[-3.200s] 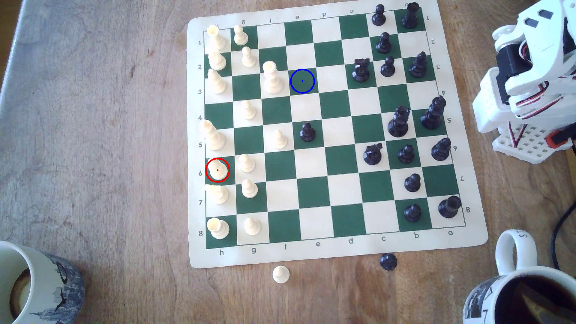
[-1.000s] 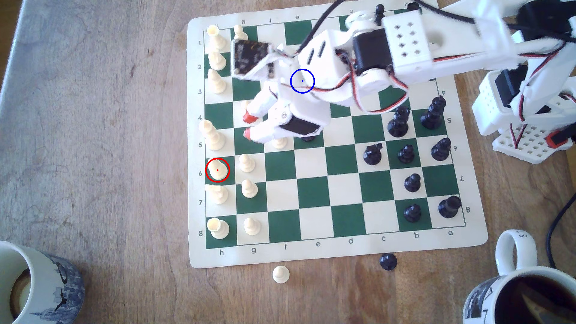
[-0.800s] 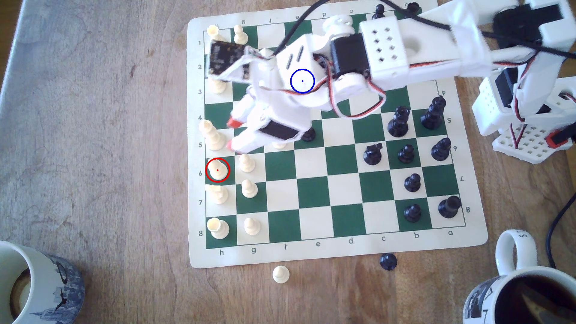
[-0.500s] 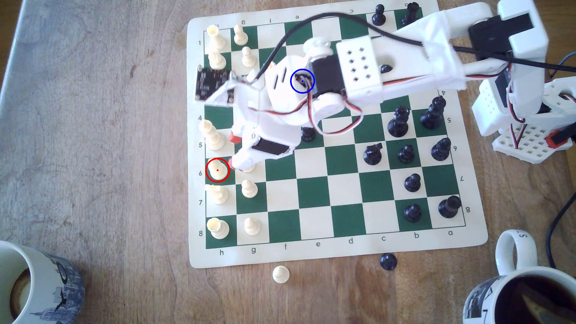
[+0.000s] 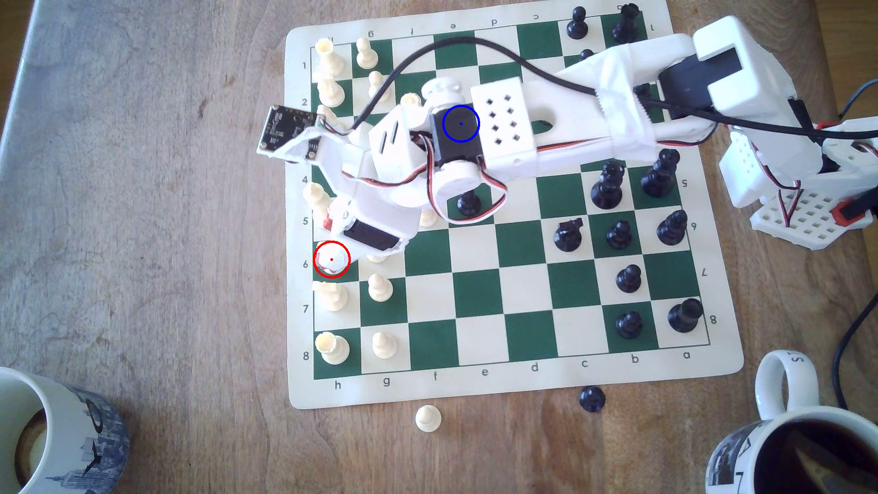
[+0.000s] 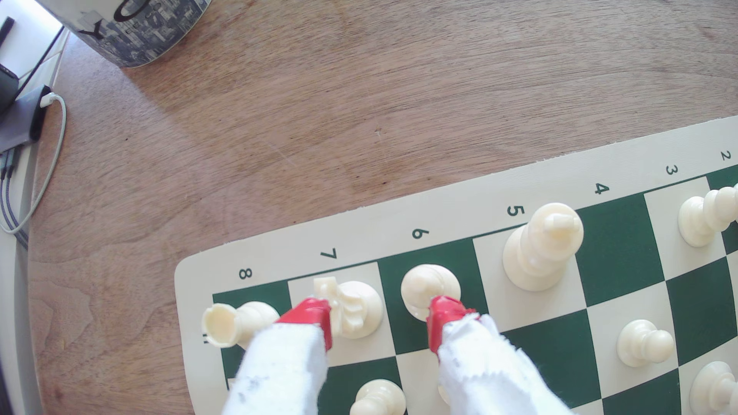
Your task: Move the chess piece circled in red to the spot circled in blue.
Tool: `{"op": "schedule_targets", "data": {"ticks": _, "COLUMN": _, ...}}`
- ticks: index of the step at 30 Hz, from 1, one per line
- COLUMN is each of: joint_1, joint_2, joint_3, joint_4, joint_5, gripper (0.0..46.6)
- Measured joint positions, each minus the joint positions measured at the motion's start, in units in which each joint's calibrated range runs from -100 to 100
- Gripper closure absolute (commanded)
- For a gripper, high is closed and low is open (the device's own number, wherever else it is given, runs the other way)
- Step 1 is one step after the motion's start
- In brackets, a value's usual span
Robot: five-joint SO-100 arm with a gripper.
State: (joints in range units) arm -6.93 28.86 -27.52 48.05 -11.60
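The chess piece circled in red (image 6: pixel 427 284) is a cream bishop with a smooth rounded head, standing on the green square by the mat's number 6. My gripper (image 6: pixel 377 319) is open just above it. One red fingertip (image 6: pixel 444 315) overlaps the bishop's near side, and the other fingertip (image 6: pixel 311 319) lies in front of the cream knight (image 6: pixel 351 307) on the square beside it. In the exterior view the gripper (image 5: pixel 328 243) covers most of the piece inside the red ring. The blue ring is drawn over the arm's black motor (image 5: pixel 461 124), which hides the spot circled in blue.
A tall cream king (image 6: pixel 543 243) stands one square from the bishop, and a cream rook (image 5: pixel 332 346) stands beyond the knight. Cream pawns (image 5: pixel 380 287) fill the neighbouring file. Off the mat lie a cream pawn (image 5: pixel 428 418) and a black pawn (image 5: pixel 592 398). Mugs (image 5: pixel 62 427) (image 5: pixel 798 451) stand at the near corners.
The arm has swung out from its base across the board, toward the exterior view's left and downward. Its open fingers now sit over the red-circled piece. No piece has moved.
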Motion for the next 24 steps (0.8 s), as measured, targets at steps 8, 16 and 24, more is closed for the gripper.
{"op": "schedule_targets", "data": {"ticks": 8, "joint_1": 0.0, "joint_2": 4.5, "joint_3": -5.6, "joint_4": 0.0, "joint_5": -0.4, "gripper": 32.6}}
{"op": "schedule_targets", "data": {"ticks": 16, "joint_1": 0.0, "joint_2": 7.0, "joint_3": -6.5, "joint_4": -0.1, "joint_5": -0.4, "gripper": 32.6}}
{"op": "schedule_targets", "data": {"ticks": 24, "joint_1": 0.2, "joint_2": 7.8, "joint_3": -7.7, "joint_4": -0.6, "joint_5": -0.4, "gripper": 32.6}}
